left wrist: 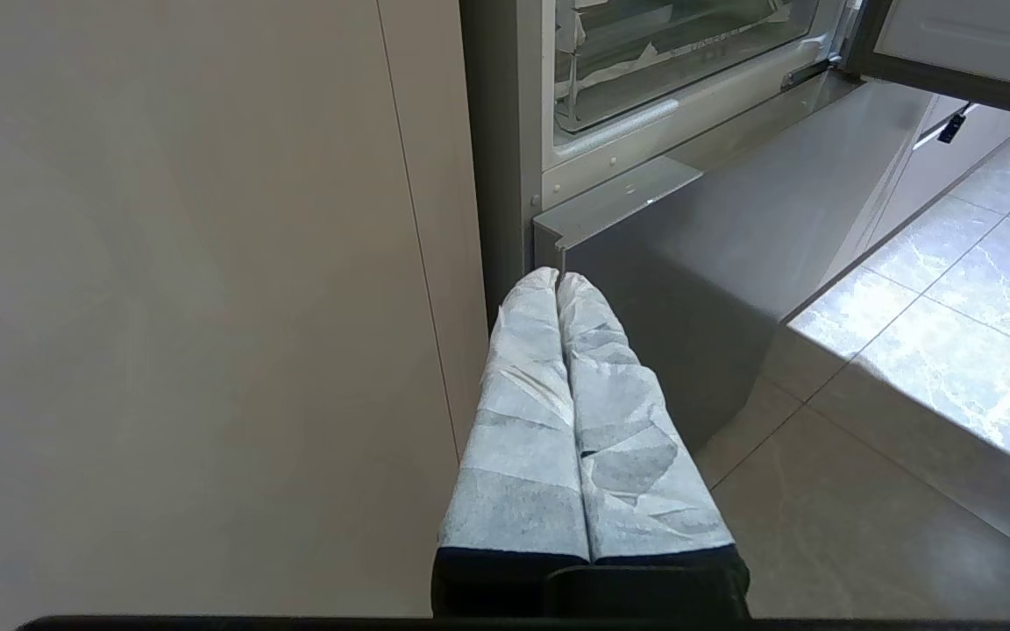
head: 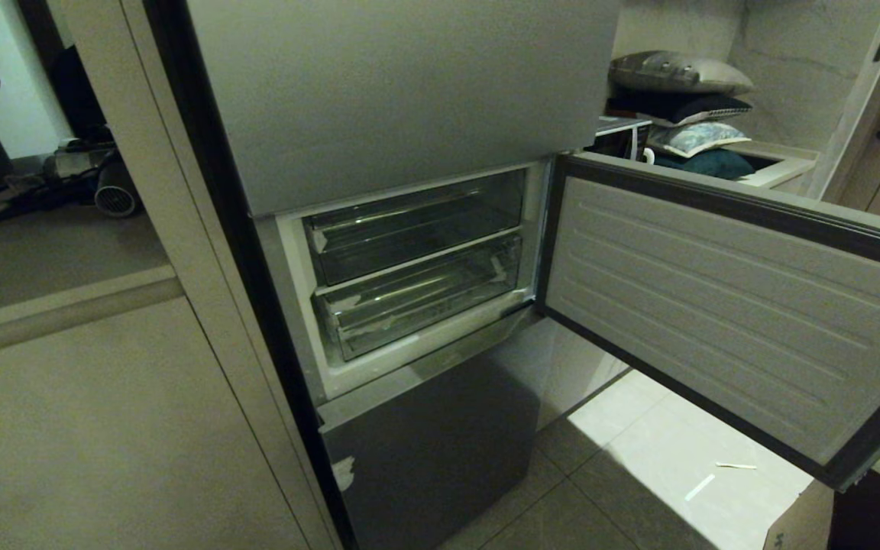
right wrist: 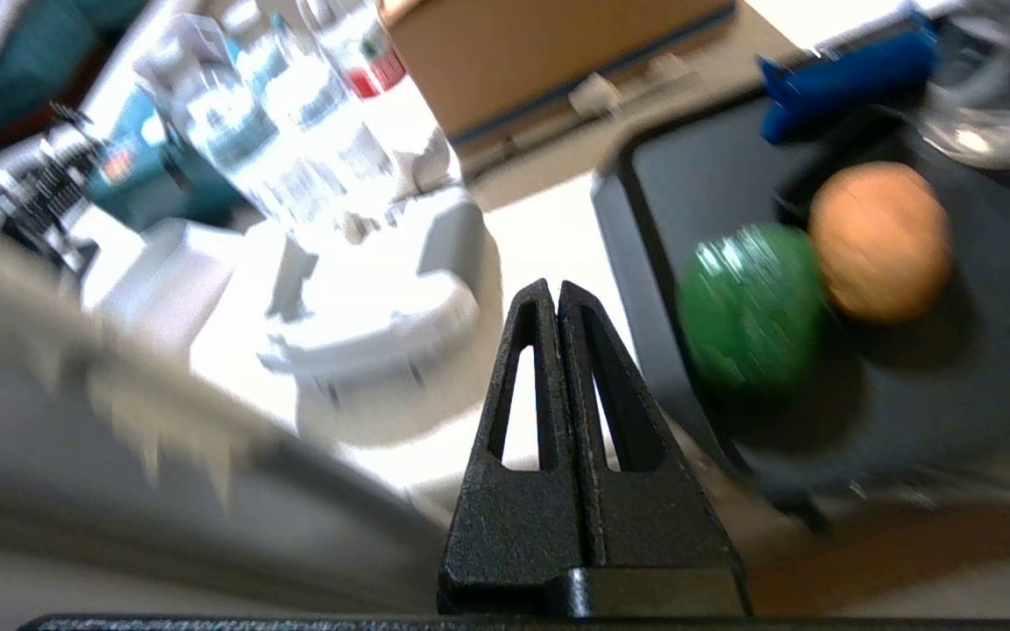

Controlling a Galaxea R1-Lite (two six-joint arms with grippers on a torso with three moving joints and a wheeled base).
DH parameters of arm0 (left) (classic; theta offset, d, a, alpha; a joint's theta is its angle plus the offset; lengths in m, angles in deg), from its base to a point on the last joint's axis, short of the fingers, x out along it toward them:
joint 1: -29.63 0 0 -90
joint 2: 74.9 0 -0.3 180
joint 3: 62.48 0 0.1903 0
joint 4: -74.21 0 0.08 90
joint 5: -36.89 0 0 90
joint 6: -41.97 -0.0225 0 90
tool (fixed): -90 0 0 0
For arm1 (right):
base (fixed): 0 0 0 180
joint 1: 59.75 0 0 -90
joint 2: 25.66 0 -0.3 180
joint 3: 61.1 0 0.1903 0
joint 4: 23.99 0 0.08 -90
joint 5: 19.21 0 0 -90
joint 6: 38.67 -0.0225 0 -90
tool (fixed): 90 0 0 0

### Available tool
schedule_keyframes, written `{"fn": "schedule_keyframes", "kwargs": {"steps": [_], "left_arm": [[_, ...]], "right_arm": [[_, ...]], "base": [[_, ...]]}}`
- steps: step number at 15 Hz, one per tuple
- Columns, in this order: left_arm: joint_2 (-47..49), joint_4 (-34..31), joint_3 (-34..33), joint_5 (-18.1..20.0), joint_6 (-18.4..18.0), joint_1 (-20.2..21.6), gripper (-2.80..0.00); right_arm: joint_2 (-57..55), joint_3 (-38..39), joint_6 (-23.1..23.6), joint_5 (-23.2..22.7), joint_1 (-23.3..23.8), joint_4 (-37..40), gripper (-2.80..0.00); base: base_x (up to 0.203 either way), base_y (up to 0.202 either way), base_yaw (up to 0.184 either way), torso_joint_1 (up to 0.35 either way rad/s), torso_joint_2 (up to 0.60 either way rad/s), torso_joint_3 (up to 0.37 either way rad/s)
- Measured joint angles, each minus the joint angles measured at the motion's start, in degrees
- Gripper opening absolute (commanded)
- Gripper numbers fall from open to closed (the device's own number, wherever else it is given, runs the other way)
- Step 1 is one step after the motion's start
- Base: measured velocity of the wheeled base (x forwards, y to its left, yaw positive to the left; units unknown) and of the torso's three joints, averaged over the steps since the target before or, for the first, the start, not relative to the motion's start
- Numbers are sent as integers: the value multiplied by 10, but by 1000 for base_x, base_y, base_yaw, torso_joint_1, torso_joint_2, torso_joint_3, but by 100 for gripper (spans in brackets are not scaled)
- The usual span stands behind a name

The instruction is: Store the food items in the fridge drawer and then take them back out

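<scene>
Right hand (right wrist: 558, 294) has its fingers pressed together, holding nothing, and the orange-brown ball (right wrist: 880, 241) sits just off to one side of the fingertips on a dark tray (right wrist: 952, 386), touching a green ball (right wrist: 750, 307). Left hand (left wrist: 558, 280) is pressed together too, hanging low by the fridge's bottom door (left wrist: 733, 289), with the clear fridge drawer (head: 417, 299) pushed in above it behind the swung-out door (head: 730, 305).

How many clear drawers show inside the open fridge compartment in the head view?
2, stacked: the upper drawer sits directly above the lower drawer, which has white tape scraps on its front corners. Both are pushed in. Anything deeper inside may be hidden.
</scene>
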Motion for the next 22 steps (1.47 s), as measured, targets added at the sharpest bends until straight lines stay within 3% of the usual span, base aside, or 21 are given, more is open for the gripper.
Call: {"fn": "schedule_keyframes", "kwargs": {"steps": [3,8,11,19,22], "left_arm": [[0,0,0,0,0,0,-280],[0,0,0,0,0,0,-280],[0,0,0,0,0,0,-280],[0,0,0,2,-2,0,-280],[0,0,0,0,17,0,-280]], "right_arm": [[-77,-65,-28,-22,1,-26,-280],[-160,-122,-83,-162,1,-30,-280],[-182,-133,-121,-206,0,-30,-280],[-189,-149,-134,-208,-1,-31,-280],[-196,-166,-135,-208,-4,-30,-280]], "base": [[0,0,0,0,0,0],[0,0,0,0,0,0],[0,0,0,0,0,0],[0,0,0,0,0,0],[0,0,0,0,0,0]]}}
